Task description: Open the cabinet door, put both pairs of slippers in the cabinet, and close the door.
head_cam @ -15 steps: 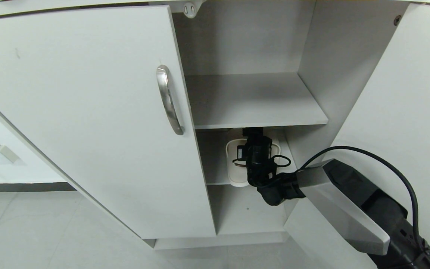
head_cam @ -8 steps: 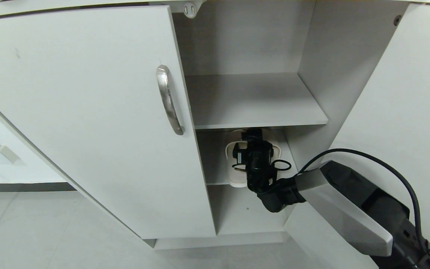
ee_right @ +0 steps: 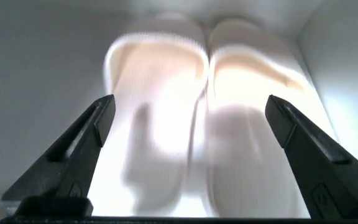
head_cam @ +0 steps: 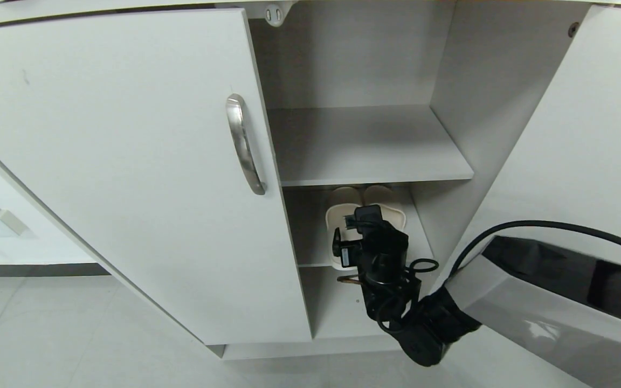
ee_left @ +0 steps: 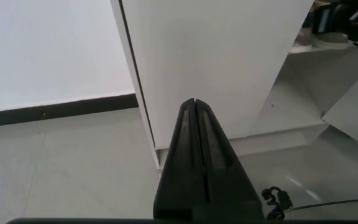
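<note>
The right gripper (ee_right: 189,102), jaws spread wide and holding nothing, hangs at the mouth of the cabinet's (head_cam: 375,180) lower shelf. A pair of cream slippers (head_cam: 367,196) lies side by side at its twelve o'clock. At nine o'clock the left gripper (ee_left: 194,106), fingers pressed together, faces the foot of the handled door (head_cam: 116,161).

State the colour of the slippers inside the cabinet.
The slippers are cream; right wrist view.
</note>
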Controlling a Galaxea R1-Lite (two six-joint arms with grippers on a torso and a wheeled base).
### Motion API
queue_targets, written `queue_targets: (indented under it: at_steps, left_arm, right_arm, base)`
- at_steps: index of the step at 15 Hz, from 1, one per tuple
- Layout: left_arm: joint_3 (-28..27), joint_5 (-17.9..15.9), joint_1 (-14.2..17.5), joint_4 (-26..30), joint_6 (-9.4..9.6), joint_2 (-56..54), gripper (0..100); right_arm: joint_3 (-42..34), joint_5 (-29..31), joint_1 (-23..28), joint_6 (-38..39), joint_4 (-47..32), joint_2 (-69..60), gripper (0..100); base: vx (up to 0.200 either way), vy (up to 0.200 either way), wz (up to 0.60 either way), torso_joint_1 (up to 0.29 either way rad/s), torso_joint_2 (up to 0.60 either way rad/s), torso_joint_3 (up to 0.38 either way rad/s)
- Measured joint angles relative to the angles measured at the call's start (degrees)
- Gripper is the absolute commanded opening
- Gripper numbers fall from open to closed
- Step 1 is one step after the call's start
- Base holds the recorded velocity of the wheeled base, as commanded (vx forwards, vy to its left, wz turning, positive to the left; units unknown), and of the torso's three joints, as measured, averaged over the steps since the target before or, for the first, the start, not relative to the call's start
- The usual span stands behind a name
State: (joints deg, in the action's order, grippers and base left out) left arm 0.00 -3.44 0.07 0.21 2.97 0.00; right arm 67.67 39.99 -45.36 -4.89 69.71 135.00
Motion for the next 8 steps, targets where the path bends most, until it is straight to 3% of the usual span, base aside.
queue_targets:
  at_steps: [4, 8]
  left_arm:
    - [0.0, 0.0, 0.0, 0.0, 0.09, 0.0, 0]
    - [0.0, 0.0, 0.0, 0.0, 0.04, 0.0, 0]
  right_arm:
    - [-14.8, -0.5, -2.3, 5.4, 4.3, -7.4, 100]
    - [-16.8, -0.5, -2.4, 5.6, 4.6, -9.7, 100]
  base:
    - [0.0, 0.0, 0.0, 0.0, 0.0, 0.0]
    - [-0.2, 0.0, 0.0, 0.004, 0.0, 0.005]
